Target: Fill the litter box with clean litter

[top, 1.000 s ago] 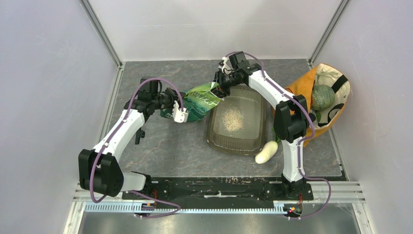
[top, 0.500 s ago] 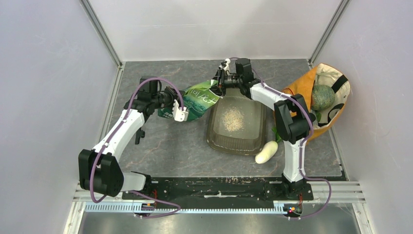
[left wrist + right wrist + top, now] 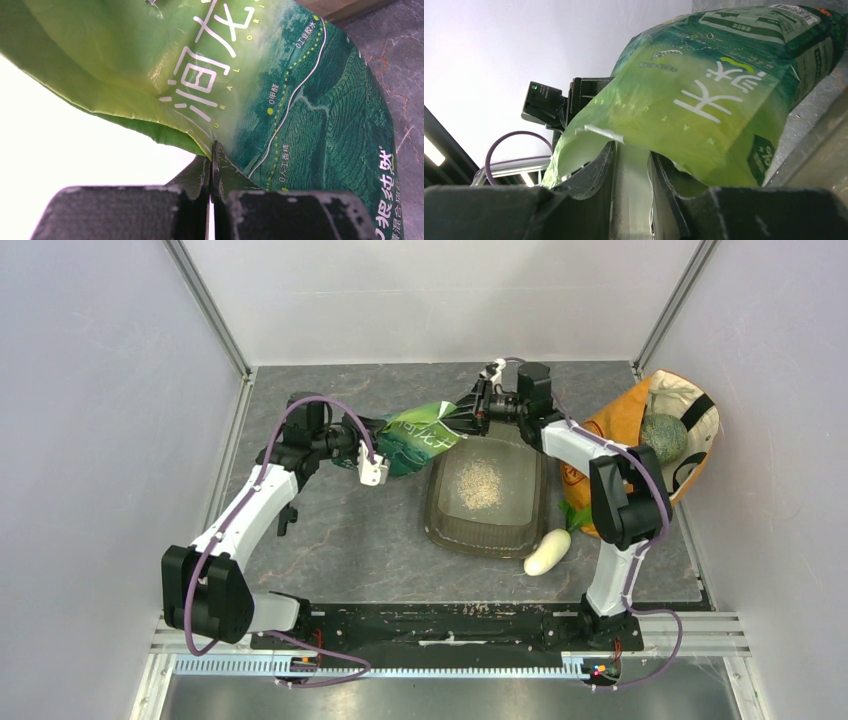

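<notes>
Holding green pouch (image 3: 420, 436) aloft: pinched tight in left gripper (image 3: 212, 150), with the clear scoop in right gripper (image 3: 631, 150) inside its open mouth, beside litter box (image 3: 437, 527). Reads "0甲醛", "0工业胶水", "0人工香精".

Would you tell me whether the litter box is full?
Not full: the litter box holds only a small litter heap, bottom mostly bare.

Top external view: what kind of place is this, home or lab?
Probably a lab robot test cell: plain white walls on aluminium posts box in a grey table, and the left arm and right arm are bolted to a rail.
</notes>
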Robot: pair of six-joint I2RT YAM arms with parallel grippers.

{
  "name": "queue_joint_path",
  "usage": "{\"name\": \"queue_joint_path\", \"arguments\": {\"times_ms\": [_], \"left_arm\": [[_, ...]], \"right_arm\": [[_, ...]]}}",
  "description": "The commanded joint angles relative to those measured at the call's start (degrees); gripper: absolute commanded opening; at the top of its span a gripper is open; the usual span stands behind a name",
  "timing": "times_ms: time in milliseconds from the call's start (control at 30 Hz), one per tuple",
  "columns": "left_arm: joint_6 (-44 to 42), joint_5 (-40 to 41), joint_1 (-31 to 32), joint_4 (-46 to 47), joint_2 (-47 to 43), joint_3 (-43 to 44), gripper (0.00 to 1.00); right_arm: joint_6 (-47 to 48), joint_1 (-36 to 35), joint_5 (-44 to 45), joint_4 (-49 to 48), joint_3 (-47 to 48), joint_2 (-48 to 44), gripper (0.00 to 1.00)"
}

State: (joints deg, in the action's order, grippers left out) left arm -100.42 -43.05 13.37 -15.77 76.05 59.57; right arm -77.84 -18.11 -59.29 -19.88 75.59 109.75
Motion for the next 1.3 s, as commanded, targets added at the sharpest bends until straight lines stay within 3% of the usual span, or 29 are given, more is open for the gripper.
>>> {"name": "queue_joint_path", "arguments": {"times_ms": [0, 1267], "left_arm": [[1.4, -1.9, -0.4, 9.3, 0.4, 1.5, 0.02], [1.0, -4.2, -0.4, 9.1, 5.4, 4.0, 0.02]], "right_arm": [[-0.8, 2.2, -5.3, -4.6, -2.4, -6.2, 0.0], [-0.1, 17.8, -11.1, -4.7, -20.0, -22.1, 0.0]]}}
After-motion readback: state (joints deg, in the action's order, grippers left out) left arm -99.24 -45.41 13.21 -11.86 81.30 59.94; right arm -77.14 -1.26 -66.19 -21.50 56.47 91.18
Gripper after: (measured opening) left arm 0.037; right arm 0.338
